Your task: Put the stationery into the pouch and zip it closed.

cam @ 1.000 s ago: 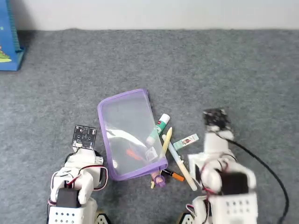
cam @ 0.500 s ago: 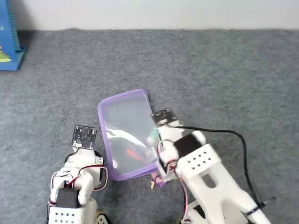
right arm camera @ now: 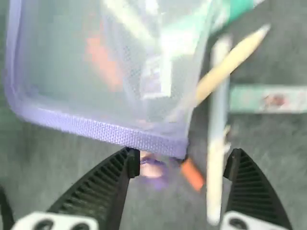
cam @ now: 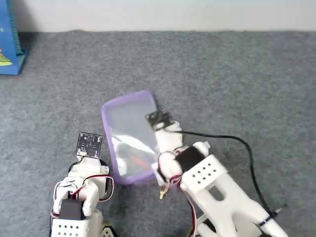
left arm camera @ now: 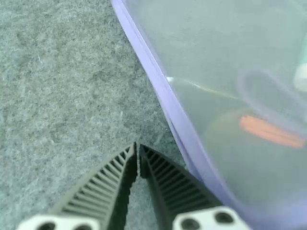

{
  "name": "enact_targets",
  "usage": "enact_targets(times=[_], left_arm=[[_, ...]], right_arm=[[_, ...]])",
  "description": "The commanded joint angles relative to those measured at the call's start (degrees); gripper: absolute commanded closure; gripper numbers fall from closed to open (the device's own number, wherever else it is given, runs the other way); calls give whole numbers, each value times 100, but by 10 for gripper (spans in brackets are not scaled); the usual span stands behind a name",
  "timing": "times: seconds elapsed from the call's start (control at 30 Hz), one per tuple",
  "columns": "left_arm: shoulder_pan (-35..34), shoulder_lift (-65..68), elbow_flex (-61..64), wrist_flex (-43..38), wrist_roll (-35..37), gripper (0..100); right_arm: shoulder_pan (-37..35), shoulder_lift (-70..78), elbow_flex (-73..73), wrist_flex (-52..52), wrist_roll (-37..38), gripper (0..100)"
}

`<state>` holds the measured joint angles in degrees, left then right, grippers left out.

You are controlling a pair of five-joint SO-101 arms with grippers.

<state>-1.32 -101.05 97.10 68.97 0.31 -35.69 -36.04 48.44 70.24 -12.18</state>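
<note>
The grey desk (cam: 247, 74) spreads across the whole high view. On it, left of centre, lies the clear, purple-edged pouch (cam: 126, 123), its long axis running from the upper middle of the frame down toward the lower middle with a slight lean. My right arm (cam: 212, 185) comes in from the lower right and lies over the pouch's right-hand long edge, so it is the arm nearer to the loose stationery. My left arm (cam: 81, 192) sits at the lower left, just beside the pouch's other long edge. My right pincer (right arm camera: 182, 160) is spread wide and holds nothing. A corner of the pouch sits in its gap, and a pale pen (right arm camera: 216, 143) lies just outside the pouch edge, close to one finger and roughly in line with it. A pencil (right arm camera: 230, 57) crosses the pen on a slant, and an orange marker (right arm camera: 192, 175) pokes out at the pouch corner. My left pincer (left arm camera: 137, 151) is pressed together on nothing, its tips near the purple seam but apart from it. I judge that the pen's axis suits a squeeze across its shaft, though the pouch corner in the same gap could get pinched with it.
</note>
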Motion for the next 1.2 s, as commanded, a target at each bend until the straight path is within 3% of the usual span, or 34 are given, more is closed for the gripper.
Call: enact_targets(times=[0.0, 0.27, 0.63, 0.83, 1.17], left_arm=[[-18, -62, -48, -105, -53, 986], [-18, -62, -48, -105, -53, 986], [-18, -62, -48, -105, -53, 986], [-18, -62, -48, -105, -53, 986], [-18, -62, -48, -105, -53, 986]], right_arm=[[725, 110, -105, -716, 26, 703], [1648, 822, -114, -1692, 273, 703], [831, 259, -141, -224, -26, 703], [743, 435, -114, -673, -290, 703], [752, 2062, -123, -1376, -255, 703]])
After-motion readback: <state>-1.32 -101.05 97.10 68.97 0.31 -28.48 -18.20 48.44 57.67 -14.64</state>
